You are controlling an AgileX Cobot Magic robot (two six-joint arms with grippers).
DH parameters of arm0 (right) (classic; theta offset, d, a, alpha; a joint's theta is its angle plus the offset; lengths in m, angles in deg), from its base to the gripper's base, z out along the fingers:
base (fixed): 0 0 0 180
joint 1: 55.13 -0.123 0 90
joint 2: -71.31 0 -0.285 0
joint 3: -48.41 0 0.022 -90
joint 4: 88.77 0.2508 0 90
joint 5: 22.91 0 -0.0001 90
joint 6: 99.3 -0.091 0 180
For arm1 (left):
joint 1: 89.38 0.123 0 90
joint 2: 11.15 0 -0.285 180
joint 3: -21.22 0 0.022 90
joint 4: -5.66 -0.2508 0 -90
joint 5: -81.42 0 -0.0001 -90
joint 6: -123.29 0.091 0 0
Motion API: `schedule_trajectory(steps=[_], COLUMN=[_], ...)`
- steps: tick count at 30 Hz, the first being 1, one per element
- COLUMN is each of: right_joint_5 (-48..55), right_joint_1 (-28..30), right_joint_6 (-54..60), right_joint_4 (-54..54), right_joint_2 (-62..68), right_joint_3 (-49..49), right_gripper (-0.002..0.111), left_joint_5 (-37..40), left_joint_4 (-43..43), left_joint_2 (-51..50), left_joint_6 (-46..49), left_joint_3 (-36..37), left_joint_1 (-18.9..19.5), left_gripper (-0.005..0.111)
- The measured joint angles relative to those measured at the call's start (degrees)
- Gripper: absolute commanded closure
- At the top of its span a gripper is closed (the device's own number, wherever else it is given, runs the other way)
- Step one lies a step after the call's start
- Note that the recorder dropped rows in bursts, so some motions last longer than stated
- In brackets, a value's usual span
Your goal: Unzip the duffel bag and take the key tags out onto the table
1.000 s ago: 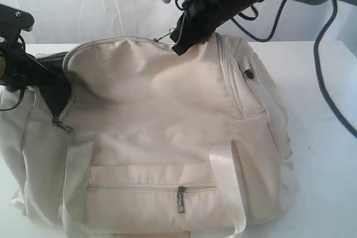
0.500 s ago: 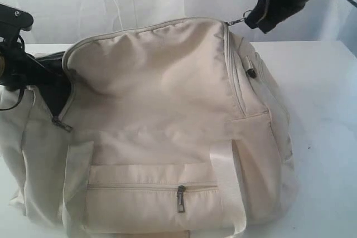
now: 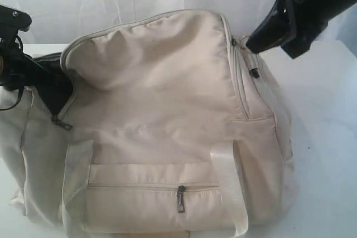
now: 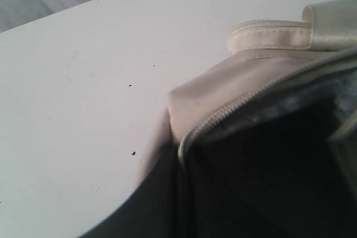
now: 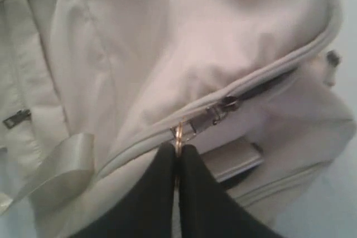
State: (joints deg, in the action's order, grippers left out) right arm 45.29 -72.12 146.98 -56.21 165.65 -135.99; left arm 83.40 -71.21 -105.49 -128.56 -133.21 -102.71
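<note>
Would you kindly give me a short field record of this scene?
duffel bag: cream, lying on the white table
main zip: partly open, dark lining showing
right end effector: shut on the zip pull's ring
left end effector: at the bag's open end, grip hidden
key tags: not in view

The duffel bag (image 3: 162,104) is taken by the exterior view from the front, slightly above, its base cropped. The left wrist view is held tight against the open zip edge (image 4: 223,112), surface (image 4: 83,71) beyond. The right wrist view is aimed down past the right gripper (image 5: 177,150) at the zip pull (image 5: 215,112), shared with the exterior view
</note>
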Motion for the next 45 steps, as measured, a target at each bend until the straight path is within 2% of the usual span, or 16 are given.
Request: schedule_trajectory(steps=[17, 27, 31, 33, 36, 38, 41, 45], right_joint_5=[0.1, -0.6, -0.7, -1.0, -2.8, -6.1, -14.1, -31.0], right_joint_1=[-6.5, -7.1, -7.1, -7.1, -7.1, -7.1, -7.1, -7.1], right_joint_6=[-9.3, -15.8, -15.9, -15.9, -16.0, -16.0, -18.9, -26.5], right_joint_4=[-5.3, -7.3, -7.3, -7.3, -7.3, -7.3, -7.3, -7.2], right_joint_2=[-15.6, -22.7, -24.2, -24.4, -24.5, -24.7, -24.7, -24.6], right_joint_3=[20.7, 27.5, 28.0, 28.0, 28.0, 28.1, 28.1, 28.1], right_gripper=[0.108, 0.107, 0.095, 0.082, 0.059, 0.046, 0.042, 0.042], left_joint_5=[0.1, -0.2, -0.2, -0.3, -0.3, -0.3, 0.0, 0.3], left_joint_4=[0.1, 0.4, 0.5, 0.5, 0.5, 0.5, 0.5, 0.5], left_joint_2=[0.0, 0.0, 0.0, 0.0, 0.0, 0.0, 0.0, 0.7], left_joint_6=[0.0, 0.0, 0.0, 0.0, 0.0, 0.0, 0.0, 0.0], left_joint_3=[0.0, 0.0, 0.0, 0.0, 0.0, 0.0, 0.0, 0.0], left_joint_1=[0.0, 0.0, 0.0, 0.0, 0.0, 0.0, 0.0, 0.1], left_gripper=[0.107, 0.107, 0.107, 0.105, 0.094, 0.08, 0.062, 0.047])
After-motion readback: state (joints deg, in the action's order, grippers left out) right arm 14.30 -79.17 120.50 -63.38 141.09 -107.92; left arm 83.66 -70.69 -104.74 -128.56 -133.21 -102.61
